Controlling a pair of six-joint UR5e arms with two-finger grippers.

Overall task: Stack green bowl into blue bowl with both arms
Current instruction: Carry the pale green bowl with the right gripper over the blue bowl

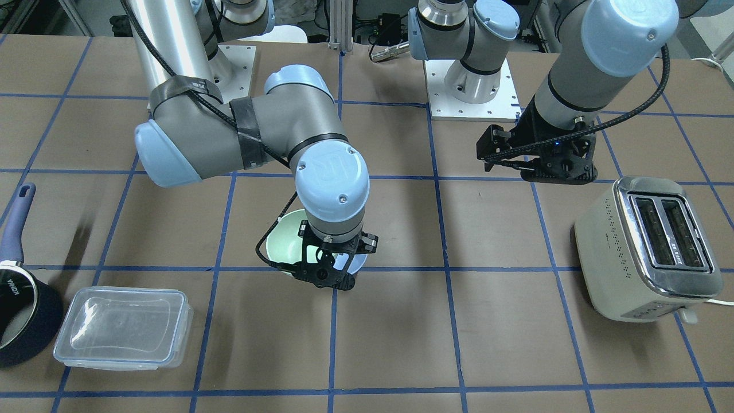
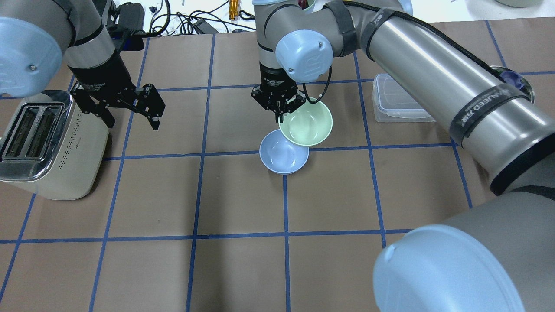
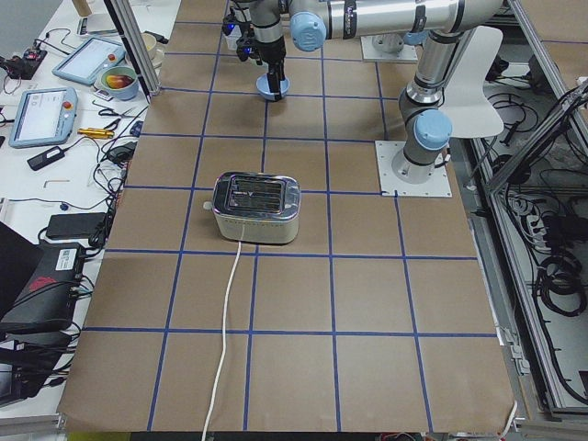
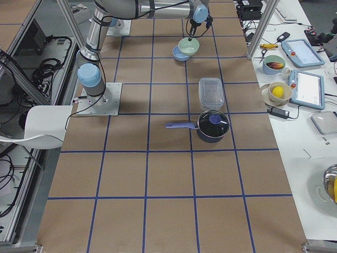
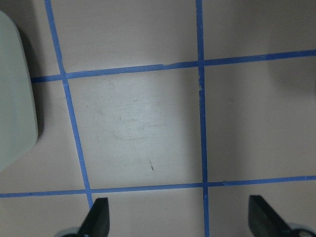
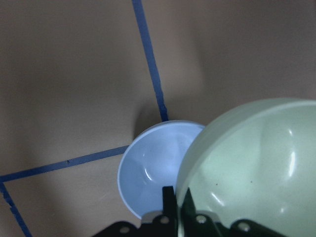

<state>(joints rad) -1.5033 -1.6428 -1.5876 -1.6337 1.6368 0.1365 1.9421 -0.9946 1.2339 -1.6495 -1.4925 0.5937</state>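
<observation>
My right gripper is shut on the rim of the green bowl and holds it raised, its edge overlapping the blue bowl, which sits on the table. The right wrist view shows the green bowl pinched at its rim, partly over the blue bowl. In the front view the green bowl shows behind the right gripper and the blue bowl is mostly hidden. My left gripper is open and empty, hovering near the toaster; its fingertips show wide apart over bare table.
A cream toaster stands at the table's left side. A clear lidded container and a dark saucepan with a purple handle sit on the right side. Blue tape lines grid the brown table.
</observation>
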